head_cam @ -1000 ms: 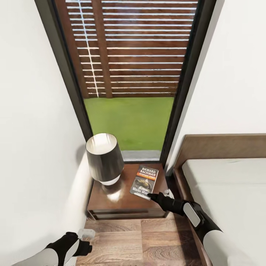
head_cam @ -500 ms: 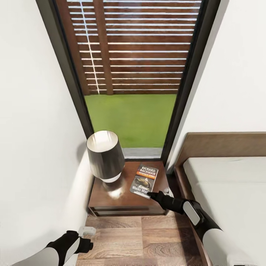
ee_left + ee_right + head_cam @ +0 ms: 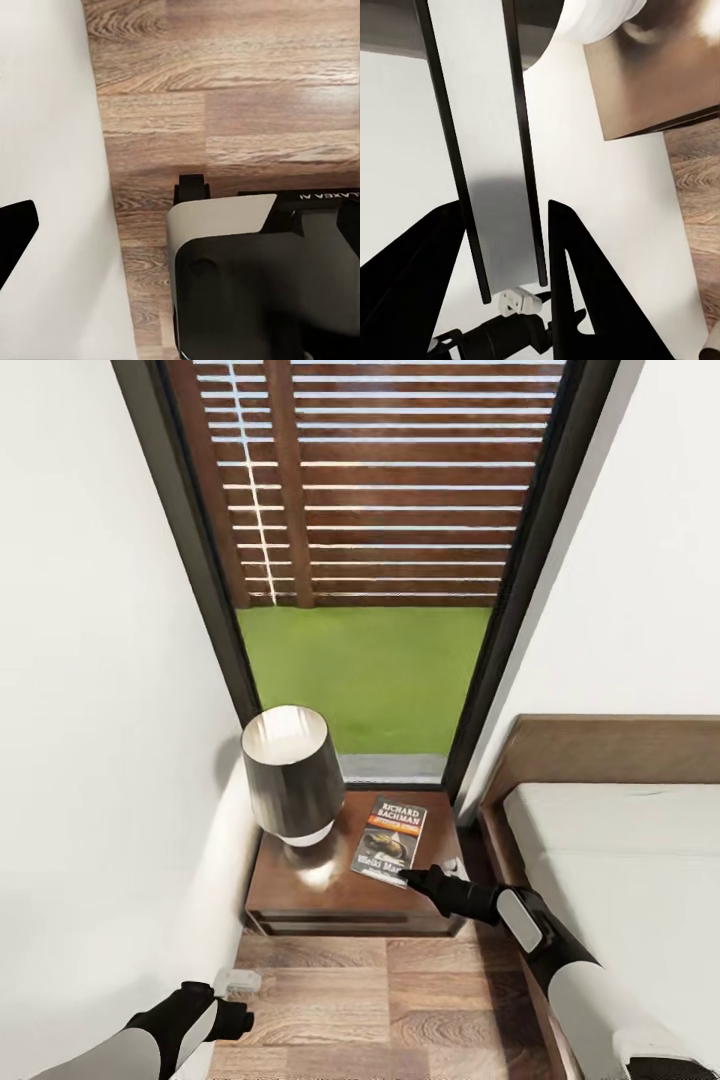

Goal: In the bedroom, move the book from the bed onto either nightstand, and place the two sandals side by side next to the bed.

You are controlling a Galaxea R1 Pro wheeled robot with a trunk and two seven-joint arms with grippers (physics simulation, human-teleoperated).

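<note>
Fingers: right fingers pinch the near edge of the book.
Book: held in the right gripper, above the nightstand.

White walls flank a tall dark-framed window; slatted fence and green lawn outside, wood-plank floor below.

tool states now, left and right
left tool: cannot tell, nothing seen in it
right tool: holds the book by its edge

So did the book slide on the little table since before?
No. The book is held above the nightstand by the right gripper and has moved with it, a little toward the lamp.
</note>
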